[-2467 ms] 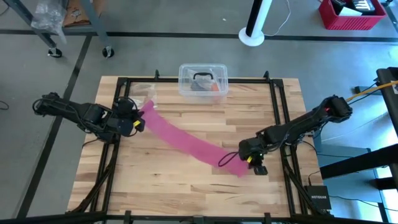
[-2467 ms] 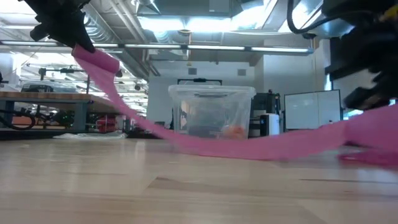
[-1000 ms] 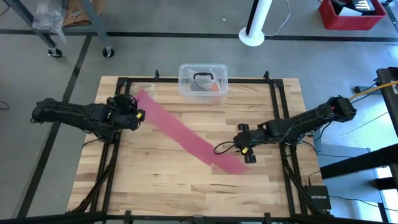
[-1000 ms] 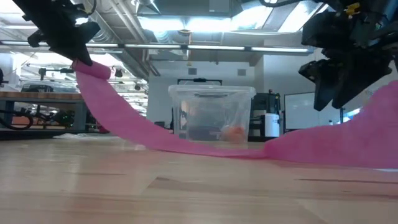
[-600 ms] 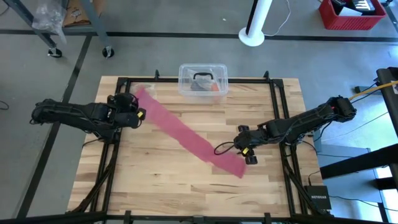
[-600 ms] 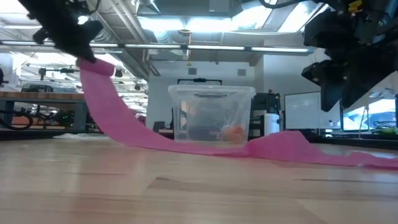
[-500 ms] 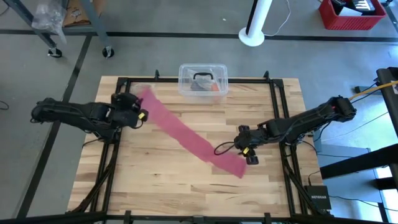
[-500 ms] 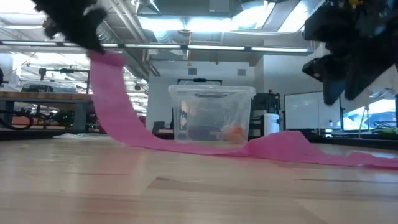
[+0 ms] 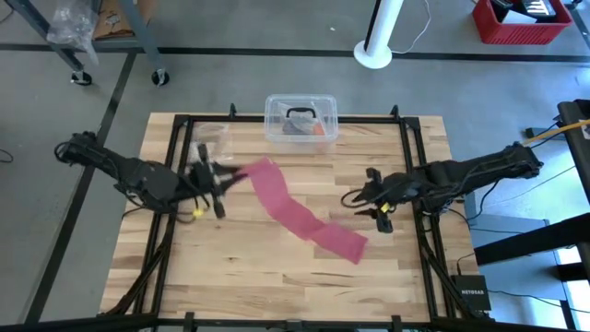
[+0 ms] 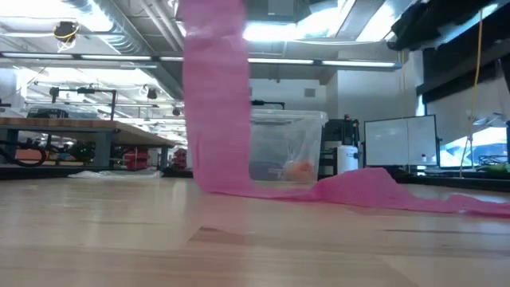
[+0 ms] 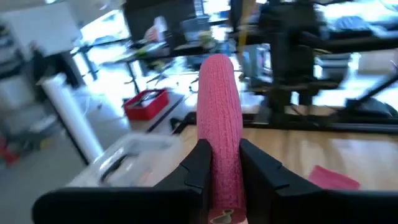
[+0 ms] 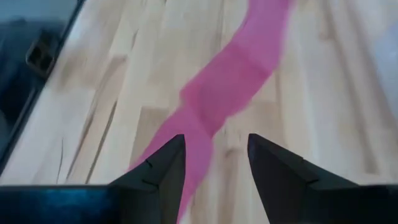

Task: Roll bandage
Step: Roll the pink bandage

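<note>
Left gripper (image 11: 221, 163) clenched on one end of the bandage (image 9: 293, 211), pinching the pink strip between both fingers with the fabric standing up past the fingertips. It sits left of the clear plastic box (image 9: 300, 119) and nearer the front of the bench (image 9: 258, 272), lifted off the wood, probably so the strip hangs free and can be wound without dragging. From there the bandage runs away from the box, toward the front right of the bench, where its far end lies flat on the wood. Low view shows it dropping as a near-vertical band (image 10: 215, 96) in front of the box, then trailing along the surface in soft humps. Right gripper (image 12: 211, 163) is released, jaws apart and empty, hovering over the lying part of the strip, right of the box and toward the front; likely waiting to pin or guide the loose end. Bandage is a knit-looking, stretchy, matte fabric, long and narrow, with a few fold creases; not yet rolled. Box is rigid clear plastic, rounded corners, black handle on the lid. Bench is pale butcher-block wood with a dark metal frame.
</note>
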`<state>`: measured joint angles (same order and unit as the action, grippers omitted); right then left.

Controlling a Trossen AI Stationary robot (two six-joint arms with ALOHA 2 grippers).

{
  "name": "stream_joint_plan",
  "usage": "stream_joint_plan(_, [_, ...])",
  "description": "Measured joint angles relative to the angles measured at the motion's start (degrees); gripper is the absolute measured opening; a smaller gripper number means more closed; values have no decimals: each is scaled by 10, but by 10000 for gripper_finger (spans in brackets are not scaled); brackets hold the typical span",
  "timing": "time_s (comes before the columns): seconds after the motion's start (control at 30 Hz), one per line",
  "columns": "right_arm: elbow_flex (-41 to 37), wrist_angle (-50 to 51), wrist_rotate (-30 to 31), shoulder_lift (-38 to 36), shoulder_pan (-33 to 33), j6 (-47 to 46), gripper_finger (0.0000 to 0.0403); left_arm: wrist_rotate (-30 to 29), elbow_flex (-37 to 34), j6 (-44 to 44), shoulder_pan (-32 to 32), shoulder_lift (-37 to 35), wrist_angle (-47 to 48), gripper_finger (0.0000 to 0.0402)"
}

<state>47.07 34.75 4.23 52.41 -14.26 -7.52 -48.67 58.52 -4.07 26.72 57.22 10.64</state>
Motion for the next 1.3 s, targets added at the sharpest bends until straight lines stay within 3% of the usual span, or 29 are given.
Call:
stream_joint_plan(0.23, [0, -96, -2, -31, -39, -7, 177, 2, 134, -64, 46, 143, 4, 45])
stream_joint_plan(0.37, [0, -182, 67, -18, -106, 32, 177, 3, 169, -65, 52, 197, 7, 47])
stream_joint_plan(0.5, [0, -270, 163, 19, -157, 119, 177, 1, 176, -62, 55, 218, 8, 43])
stream_joint_plan(0.83, [0, -449, 212, 158, -140, 262, 177, 0, 176, -62, 70, 214, 6, 49])
stream_joint_plan(0.9, [0, -454, 198, 172, -120, 260, 177, 1, 176, -70, 74, 214, 7, 48])
stream_joint_plan(1.13, [0, -441, 62, 200, -63, 173, 177, 1, 176, -87, 82, 214, 0, 54])
stream_joint_plan(1.3, [0, -443, 51, 230, -54, 154, 177, 1, 176, -89, 82, 214, -7, 55])
